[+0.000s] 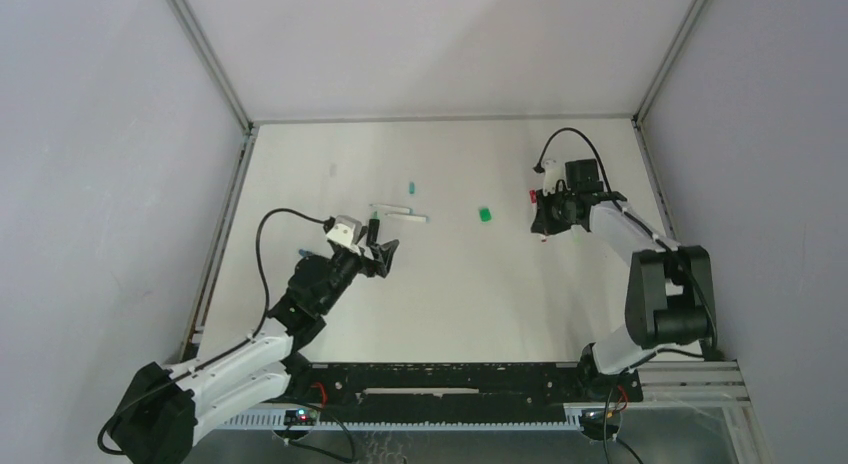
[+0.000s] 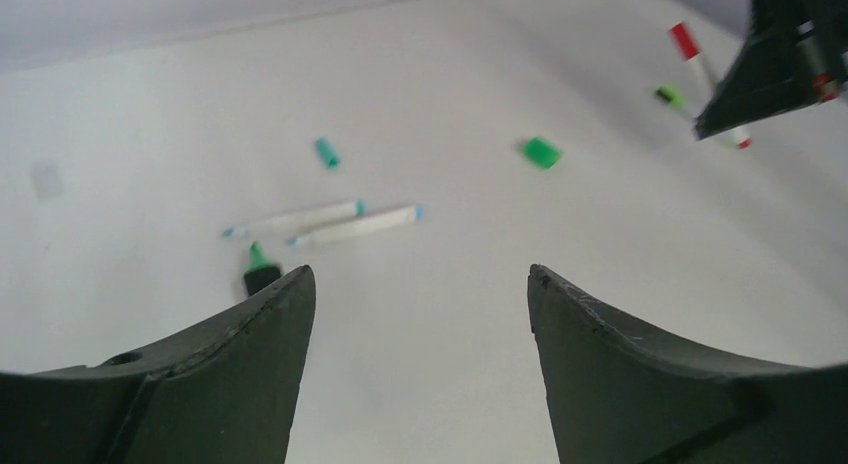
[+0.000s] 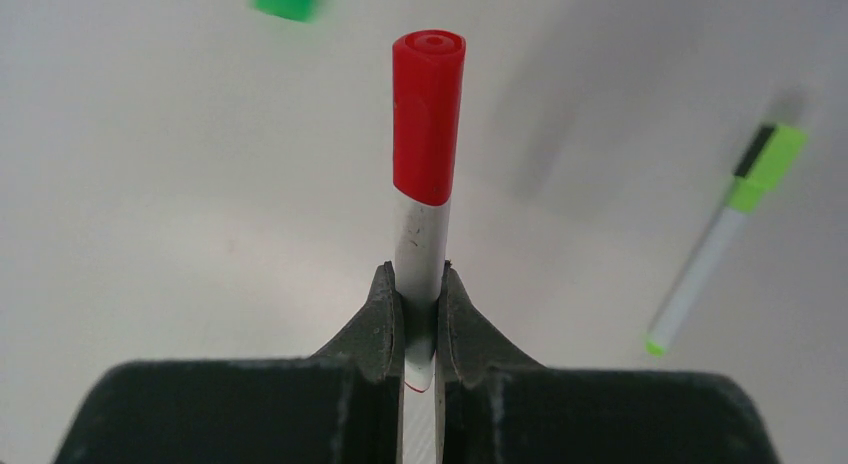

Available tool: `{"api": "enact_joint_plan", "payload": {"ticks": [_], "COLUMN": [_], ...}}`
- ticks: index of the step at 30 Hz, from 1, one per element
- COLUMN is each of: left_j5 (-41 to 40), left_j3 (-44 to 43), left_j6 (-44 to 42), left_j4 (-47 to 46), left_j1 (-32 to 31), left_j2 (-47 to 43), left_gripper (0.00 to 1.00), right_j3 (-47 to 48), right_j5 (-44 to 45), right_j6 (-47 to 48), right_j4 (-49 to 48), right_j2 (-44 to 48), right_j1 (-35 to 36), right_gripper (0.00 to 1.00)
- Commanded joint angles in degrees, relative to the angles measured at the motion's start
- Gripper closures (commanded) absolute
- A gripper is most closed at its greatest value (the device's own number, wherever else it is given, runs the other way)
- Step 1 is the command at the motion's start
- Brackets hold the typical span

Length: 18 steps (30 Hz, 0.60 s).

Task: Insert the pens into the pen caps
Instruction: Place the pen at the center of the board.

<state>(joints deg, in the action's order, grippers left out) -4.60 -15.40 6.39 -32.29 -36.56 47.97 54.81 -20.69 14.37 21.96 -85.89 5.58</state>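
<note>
Right fingers (image 3: 380,329) pinching one red-capped pen (image 3: 427,134), left fingers (image 2: 260,354) spread, two white pens (image 2: 300,220) (image 2: 362,225), three loose caps (image 2: 326,152) (image 2: 541,152)

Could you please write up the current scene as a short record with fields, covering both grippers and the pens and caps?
left gripper: open, empty
right gripper: shut on the red-capped pen, on its white barrel
capped, on table: green-capped pen
apparently uncapped, on table: white pens with blue ends, two lying side by side; black marker with green tip
loose caps: teal cap; chunky green cap; blue cap
</note>
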Motion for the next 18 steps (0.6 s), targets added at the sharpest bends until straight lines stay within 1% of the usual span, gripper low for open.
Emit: {"api": "enact_joint_plan", "payload": {"ticks": [1,3,6,8,10,12,15,18], "left_j5": [-7.9,-8.5,-9.8,-9.0,-8.1,-8.6,-8.9,-9.0], "left_j3": [5.7,6.9,8.6,9.5,10.0,10.6,11.3,11.9], "left_j6": [-2.1,-1.9,-1.3,-1.6,-1.8,-1.6,-1.5,-1.4], "left_j4": [-4.5,-5.4,-6.7,-7.5,-8.1,-8.6,-9.0,-9.5], "left_j1": [0.3,0.3,0.3,0.3,0.3,0.3,0.3,0.3], "left_j2": [-0.8,-2.2,-4.3,-4.8,-5.1,-5.5,-6.3,-6.8], "left_gripper": [0.18,0.18,0.13,0.13,0.09,0.06,0.04,0.00], "right_j3": [4.6,5.4,6.4,7.3,8.1,8.8,9.3,9.7], "right_j5": [6.8,8.1,11.7,15.2,17.8,19.2,22.4,22.8], "right_j6": [-5.0,-4.9,-4.4,-4.2,-4.4,-4.1,-4.3,-4.6], "right_j4": [-0.4,0.2,0.6,0.7,1.0,1.6,2.0,2.6], "right_j2": [-4.7,-7.1,-10.0,-12.1,-13.8,-15.2,-16.9,-17.7], "right_j1": [-2.8,-3.5,-4.0,-4.2,-4.4,-4.7,-5.1,-7.2], "right_gripper": [0.98,0.98,0.96,0.94,0.92,0.92,0.91,0.89]}}
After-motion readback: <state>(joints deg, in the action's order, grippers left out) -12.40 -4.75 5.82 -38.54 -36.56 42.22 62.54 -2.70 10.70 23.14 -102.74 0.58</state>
